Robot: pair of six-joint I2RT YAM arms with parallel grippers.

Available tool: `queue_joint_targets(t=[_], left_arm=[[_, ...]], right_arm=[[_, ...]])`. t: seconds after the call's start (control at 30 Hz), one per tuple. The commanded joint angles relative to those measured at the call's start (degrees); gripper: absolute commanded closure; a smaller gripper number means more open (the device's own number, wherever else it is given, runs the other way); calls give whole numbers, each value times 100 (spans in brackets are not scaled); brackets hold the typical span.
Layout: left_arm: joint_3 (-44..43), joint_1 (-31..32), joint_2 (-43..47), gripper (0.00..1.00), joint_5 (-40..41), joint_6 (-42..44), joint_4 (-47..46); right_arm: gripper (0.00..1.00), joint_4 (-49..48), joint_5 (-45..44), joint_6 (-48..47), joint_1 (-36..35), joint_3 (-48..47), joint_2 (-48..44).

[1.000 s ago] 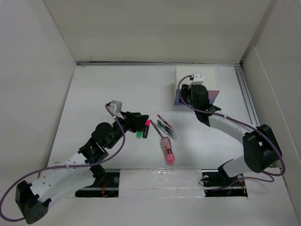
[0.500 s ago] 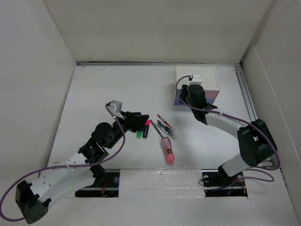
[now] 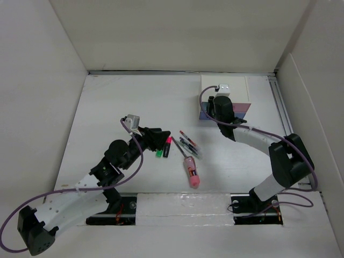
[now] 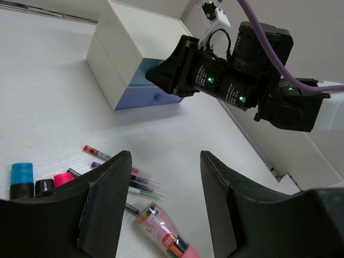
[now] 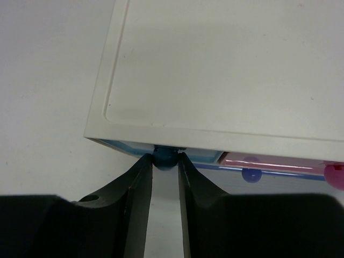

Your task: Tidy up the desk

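The white desk (image 3: 118,102) carries a small white drawer box (image 3: 236,86) at the back right. My right gripper (image 3: 213,110) is at the box's front. In the right wrist view it (image 5: 165,159) is shut on the blue knob (image 5: 164,153) of the top left light-blue drawer, which looks closed. My left gripper (image 3: 159,138) is open and empty, hovering above a green marker (image 3: 159,153) and a pink-capped marker (image 3: 167,146). In the left wrist view the left gripper (image 4: 165,156) frames thin pens (image 4: 134,180) and a pink pen pack (image 4: 164,239).
Several thin pens (image 3: 188,144) and the pink pen pack (image 3: 192,173) lie mid-desk between the arms. A pink drawer (image 5: 274,160) and a darker blue knob (image 5: 249,173) sit beside the gripped knob. White walls enclose the desk on three sides.
My right gripper has edged down at the drawer box and its elbow has shifted slightly. The left arm and the pens have not moved.
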State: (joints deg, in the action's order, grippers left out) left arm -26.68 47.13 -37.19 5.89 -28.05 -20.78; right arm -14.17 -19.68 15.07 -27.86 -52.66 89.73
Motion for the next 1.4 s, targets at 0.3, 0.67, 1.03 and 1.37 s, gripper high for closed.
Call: queue_joint_targets(t=[0.3,0.67,1.03,1.37], left_arm=[[57,-11,63,51,-88,81,-313],[83,-11,36,51,-158,37,-401],[66,-11,-121,51,-220,2,-594],[-13,-11,-904,52,-422,-51,-1086]], right_arm=[[81,-279,-238,5,-228,71,-237],[84,20,-352,31,-589,669,-1071],[84,398,-484,101,-994,1381,-1819],[87,345,-651,-232,-748,1128,-1319]])
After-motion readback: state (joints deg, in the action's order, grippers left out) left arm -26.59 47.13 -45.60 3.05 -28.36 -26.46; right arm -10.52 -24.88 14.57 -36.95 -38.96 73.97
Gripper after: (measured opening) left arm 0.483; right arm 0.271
